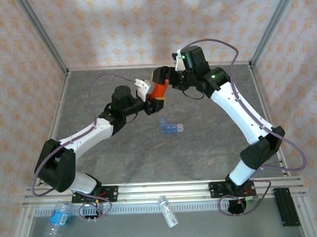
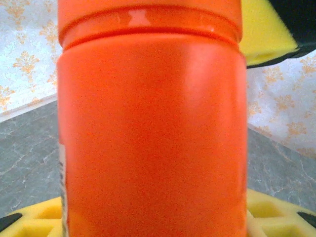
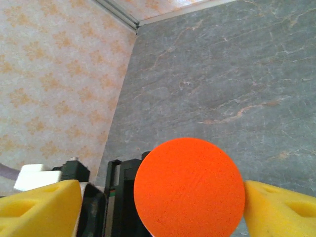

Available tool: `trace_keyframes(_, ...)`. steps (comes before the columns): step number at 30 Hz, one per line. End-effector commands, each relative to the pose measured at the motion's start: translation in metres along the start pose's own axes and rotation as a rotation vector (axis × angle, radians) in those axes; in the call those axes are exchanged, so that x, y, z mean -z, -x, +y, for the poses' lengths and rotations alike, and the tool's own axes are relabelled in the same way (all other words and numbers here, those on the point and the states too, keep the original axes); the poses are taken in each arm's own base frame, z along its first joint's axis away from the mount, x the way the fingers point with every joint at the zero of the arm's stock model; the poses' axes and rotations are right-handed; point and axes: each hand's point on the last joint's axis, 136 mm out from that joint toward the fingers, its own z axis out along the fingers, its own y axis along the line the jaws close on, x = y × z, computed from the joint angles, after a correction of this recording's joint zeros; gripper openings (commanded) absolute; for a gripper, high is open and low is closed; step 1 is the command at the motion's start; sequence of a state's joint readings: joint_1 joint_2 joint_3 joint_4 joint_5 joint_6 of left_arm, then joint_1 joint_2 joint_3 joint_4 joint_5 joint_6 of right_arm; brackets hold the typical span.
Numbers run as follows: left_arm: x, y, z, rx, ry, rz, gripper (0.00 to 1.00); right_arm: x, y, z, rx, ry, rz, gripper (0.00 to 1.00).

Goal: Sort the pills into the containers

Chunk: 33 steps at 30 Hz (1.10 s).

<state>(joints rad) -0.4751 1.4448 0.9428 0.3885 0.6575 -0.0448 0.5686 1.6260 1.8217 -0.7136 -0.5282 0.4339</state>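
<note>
Blue containers [image 1: 171, 128] on table [image 1: 149, 160], contents indistinct

Nothing written can be read at this moment. The clear water bottle [image 1: 57, 222] lying at the near left corner carries a blue label, but its print is too small to make out. A pale label strip at the left edge of the orange vial [image 2: 148, 138] shows no legible letters, and any marking on the blue pill organizer [image 1: 171, 128] on the bench is likewise too small to tell.
</note>
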Motion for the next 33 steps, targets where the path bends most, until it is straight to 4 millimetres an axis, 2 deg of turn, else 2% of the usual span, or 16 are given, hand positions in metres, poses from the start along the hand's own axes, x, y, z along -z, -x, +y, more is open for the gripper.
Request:
trace_keyframes(1, 0.001, 0.017, -0.007, -0.041, -0.035, -0.024, 0.0, 0.0, 0.008, 0.017, 0.005, 0.069, -0.005, 0.8)
trace_keyframes(7, 0.003, 0.019, -0.009, -0.041, -0.039, -0.027, 0.0, 0.0, 0.007, 0.006, -0.011, 0.03, -0.012, 0.79)
trace_keyframes(13, 0.008, 0.015, -0.012, -0.067, -0.035, 0.001, 0.0, 0.027, 0.023, -0.01, -0.048, 0.007, -0.107, 0.84)
trace_keyframes(17, 0.01, 0.004, -0.012, -0.098, -0.037, 0.047, 0.0, 0.037, 0.022, -0.011, -0.054, 0.014, -0.106, 0.86)
trace_keyframes(25, 0.018, -0.004, -0.006, -0.221, 0.01, 0.079, 0.0, 0.023, 0.004, -0.021, -0.123, 0.024, -0.021, 0.87)
trace_keyframes(33, 0.016, -0.008, -0.007, -0.224, -0.003, 0.102, 0.0, -0.001, -0.011, -0.025, -0.189, 0.079, 0.067, 0.84)
